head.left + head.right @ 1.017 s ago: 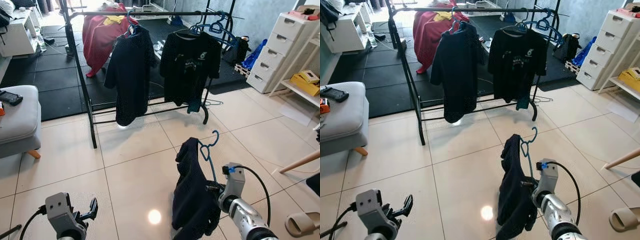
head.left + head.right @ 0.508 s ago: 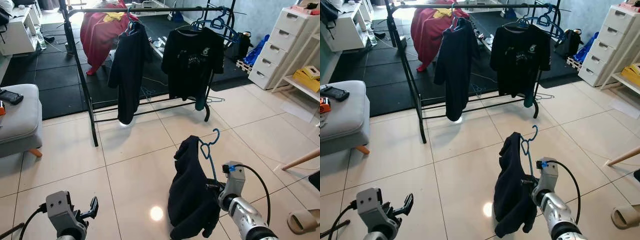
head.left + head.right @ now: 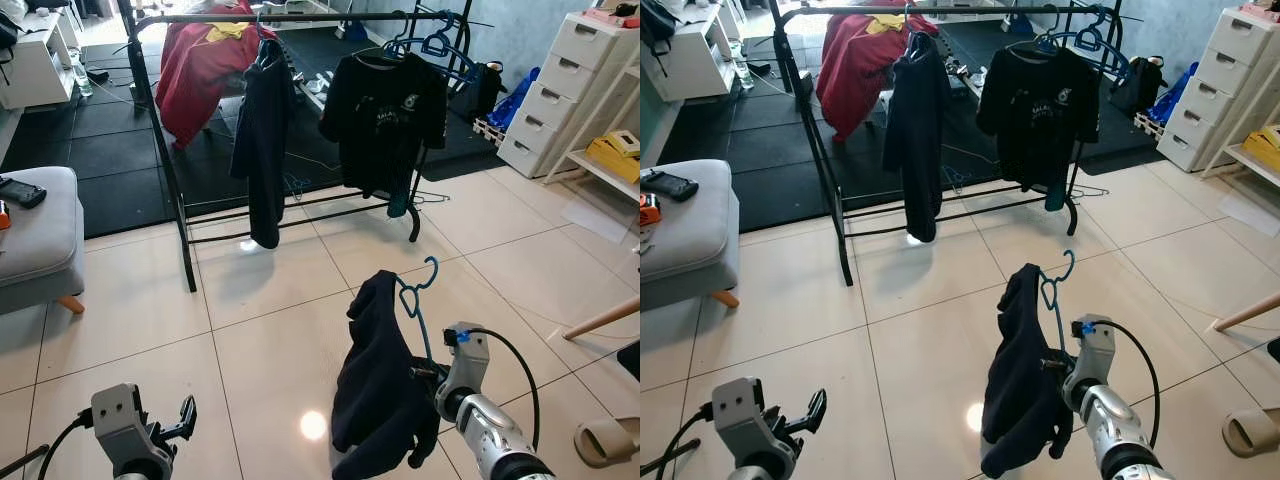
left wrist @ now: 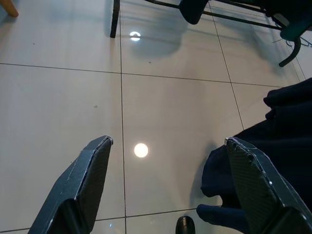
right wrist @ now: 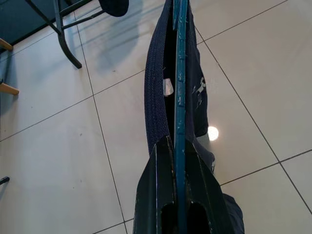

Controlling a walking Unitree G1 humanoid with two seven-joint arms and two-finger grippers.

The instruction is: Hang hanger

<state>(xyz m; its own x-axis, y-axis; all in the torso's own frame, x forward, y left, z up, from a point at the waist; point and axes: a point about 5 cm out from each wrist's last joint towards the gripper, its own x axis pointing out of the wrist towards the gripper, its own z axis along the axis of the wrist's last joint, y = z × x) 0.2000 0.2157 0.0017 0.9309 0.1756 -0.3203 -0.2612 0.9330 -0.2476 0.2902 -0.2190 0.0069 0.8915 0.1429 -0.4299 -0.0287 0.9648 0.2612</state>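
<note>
While right gripper clamps the hanger (garment attached), left gripper gapes.

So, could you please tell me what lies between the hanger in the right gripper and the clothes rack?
Only bare tiled floor lies between the blue hanger, held in the right gripper, and the clothes rack, as the left eye view shows.

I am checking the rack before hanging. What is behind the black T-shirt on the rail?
Behind the black T-shirt lie dark floor mats and a bag. Whatever sits directly behind the shirt is covered.
</note>
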